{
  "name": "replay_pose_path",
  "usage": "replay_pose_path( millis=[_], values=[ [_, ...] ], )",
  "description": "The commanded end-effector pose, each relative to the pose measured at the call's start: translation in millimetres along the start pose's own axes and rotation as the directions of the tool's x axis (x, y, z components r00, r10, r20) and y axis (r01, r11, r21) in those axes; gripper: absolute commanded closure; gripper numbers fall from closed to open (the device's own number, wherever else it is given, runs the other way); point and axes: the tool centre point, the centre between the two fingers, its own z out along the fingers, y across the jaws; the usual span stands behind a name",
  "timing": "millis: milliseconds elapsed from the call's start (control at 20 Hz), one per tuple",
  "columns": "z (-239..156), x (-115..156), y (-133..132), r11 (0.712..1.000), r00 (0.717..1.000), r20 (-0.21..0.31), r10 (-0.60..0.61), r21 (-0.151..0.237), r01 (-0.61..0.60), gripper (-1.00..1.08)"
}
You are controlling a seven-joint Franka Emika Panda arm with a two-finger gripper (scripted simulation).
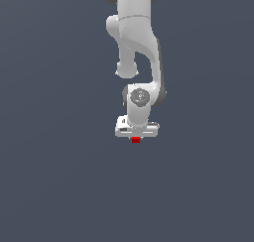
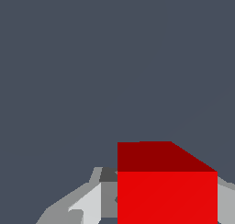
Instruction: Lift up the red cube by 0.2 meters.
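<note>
Red cube (image 1: 135, 140): one; a small flat-shaded block with sharp edges and no texture. In the wrist view (image 2: 167, 191) it shows a bright red face and a darker red face adjoining it.
Cube position: directly beneath the gripper body in the exterior view, touching its underside, and much narrower than it.
Gripper (image 1: 136, 137): one; white and pale grey, a broad bar-shaped body of smooth matte finish. In the wrist view (image 2: 167, 204) grey finger parts appear on either side of the cube.
Fingers (image 2: 87, 204): one on each flank of the cube, angular, in light and mid grey; the nearer one lies against the cube's side.
Gripper state: closed to the cube's width, with the cube held between the fingers.
Arm (image 1: 136, 42): one; white rounded links with dark grey joint bands and a round grey cap above the gripper, reaching down to it from the exterior view's top.
Background (image 1: 49, 161): one uniform slate-grey surface, plain, surrounding the cube on all sides.
</note>
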Motion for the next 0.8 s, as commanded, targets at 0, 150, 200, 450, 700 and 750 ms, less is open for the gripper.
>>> replay_pose_path(
  millis=[0, 150, 200, 450, 700, 750],
  values=[
    [0, 0, 0, 1.0, 1.0, 0.0, 0.0, 0.0, 0.0, 1.08],
    [0, 0, 0, 1.0, 1.0, 0.0, 0.0, 0.0, 0.0, 1.08],
    [0, 0, 0, 1.0, 1.0, 0.0, 0.0, 0.0, 0.0, 1.08],
    [-1, 0, 0, 1.0, 1.0, 0.0, 0.0, 0.0, 0.0, 1.08],
    [-14, -1, 0, 1.0, 1.0, 0.0, 0.0, 0.0, 0.0, 1.08],
    [-18, -1, 0, 1.0, 1.0, 0.0, 0.0, 0.0, 0.0, 1.08]
  ],
)
